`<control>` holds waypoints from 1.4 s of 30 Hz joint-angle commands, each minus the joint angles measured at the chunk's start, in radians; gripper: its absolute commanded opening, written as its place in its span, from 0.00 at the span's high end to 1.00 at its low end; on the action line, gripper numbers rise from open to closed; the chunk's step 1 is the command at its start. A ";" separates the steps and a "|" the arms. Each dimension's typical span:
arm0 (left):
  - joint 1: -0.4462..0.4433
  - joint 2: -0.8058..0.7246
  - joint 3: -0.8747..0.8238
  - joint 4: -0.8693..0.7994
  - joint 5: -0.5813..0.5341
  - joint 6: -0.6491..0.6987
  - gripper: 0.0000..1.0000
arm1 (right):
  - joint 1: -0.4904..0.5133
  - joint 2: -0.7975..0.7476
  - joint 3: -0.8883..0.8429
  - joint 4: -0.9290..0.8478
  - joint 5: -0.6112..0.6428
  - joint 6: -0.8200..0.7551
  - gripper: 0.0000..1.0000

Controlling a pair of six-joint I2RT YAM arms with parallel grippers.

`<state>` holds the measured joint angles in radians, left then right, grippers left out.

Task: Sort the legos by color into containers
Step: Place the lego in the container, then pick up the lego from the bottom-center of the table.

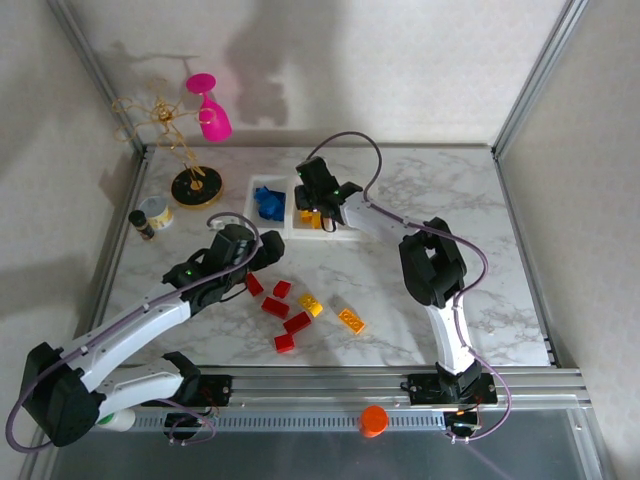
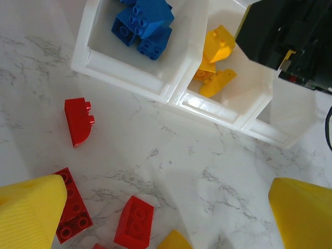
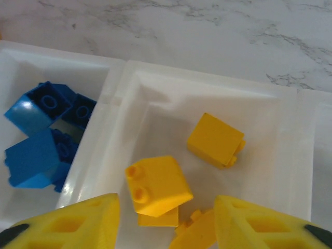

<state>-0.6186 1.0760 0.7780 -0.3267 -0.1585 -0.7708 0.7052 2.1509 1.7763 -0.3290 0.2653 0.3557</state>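
The containers (image 1: 262, 186) are a row of joined white bins at the back middle of the table. Blue legos (image 1: 268, 203) (image 2: 142, 23) (image 3: 41, 140) lie in the left bin, yellow legos (image 1: 312, 219) (image 2: 215, 62) in the middle one. My right gripper (image 1: 320, 198) (image 3: 166, 223) hangs over the middle bin, jaws apart, with a yellow brick (image 3: 158, 184) lying loose on the bin floor between them. My left gripper (image 1: 255, 265) (image 2: 166, 218) stands wide open well above the table. Red legos (image 1: 283, 312) (image 2: 134, 222) (image 2: 78, 121) and two yellow ones (image 1: 310, 304) (image 1: 351, 319) lie in front of it.
A gold wire stand on a round black base (image 1: 196, 187) holds a pink glass (image 1: 210, 115) at the back left. A small jar (image 1: 157, 212) stands beside it. An orange knob (image 1: 374, 420) sits on the front rail. Metal frame posts (image 1: 530, 85) border the table.
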 commanded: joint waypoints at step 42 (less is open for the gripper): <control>-0.032 -0.243 -0.211 -0.131 0.112 -0.114 0.00 | 0.402 -0.361 -0.680 -0.016 -0.105 0.175 0.29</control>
<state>-0.6411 0.8616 0.5735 -0.4198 -0.0193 -0.8631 1.0962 1.7596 1.0573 -0.3470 0.1589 0.4923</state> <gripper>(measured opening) 0.996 0.711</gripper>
